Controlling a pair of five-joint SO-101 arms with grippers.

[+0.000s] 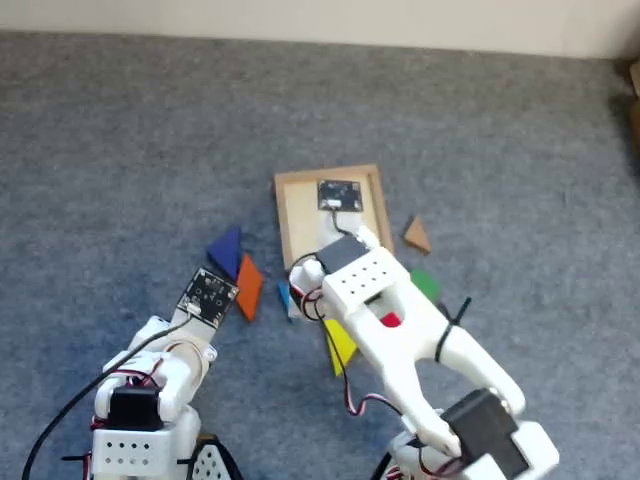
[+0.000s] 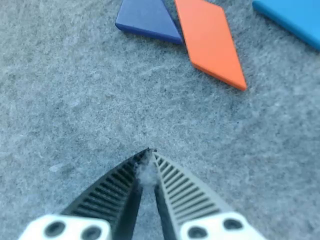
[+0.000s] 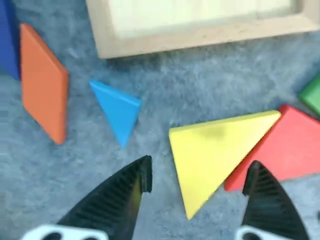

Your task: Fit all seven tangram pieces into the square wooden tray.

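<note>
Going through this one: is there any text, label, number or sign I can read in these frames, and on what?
None can be read.
The tray, orange piece and yellow piece are blank.
The black board on the left arm's wrist has only specks, too small to read.

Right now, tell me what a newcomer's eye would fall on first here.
The right gripper hangs open over a yellow triangle that touches a red piece, just short of the wooden tray. The left gripper, shut, points at bare grey carpet, with an orange piece and a dark blue triangle side by side beyond it.
</note>
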